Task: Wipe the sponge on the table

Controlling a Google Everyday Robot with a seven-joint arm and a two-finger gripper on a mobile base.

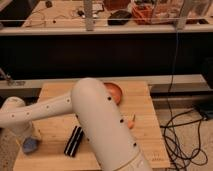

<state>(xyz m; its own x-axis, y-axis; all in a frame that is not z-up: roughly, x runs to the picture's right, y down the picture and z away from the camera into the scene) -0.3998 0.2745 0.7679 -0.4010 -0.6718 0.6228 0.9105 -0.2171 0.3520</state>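
Observation:
The sponge point(31, 145), a small blue-grey block, lies on the light-wood table point(146, 146) at its front left corner, close to the left edge. My gripper point(26, 136) hangs at the end of the white arm and comes down onto the sponge from above. The arm's wrist hides where gripper and sponge meet. The thick white arm crosses the middle of the table from the bottom right.
A black ridged block point(74, 141) lies just right of the sponge. An orange bowl point(115, 92) sits at the table's back, partly behind the arm, and a small orange piece point(131, 122) lies right of the arm. Black cables point(182, 135) trail on the floor at right. A cluttered workbench point(65, 15) stands behind.

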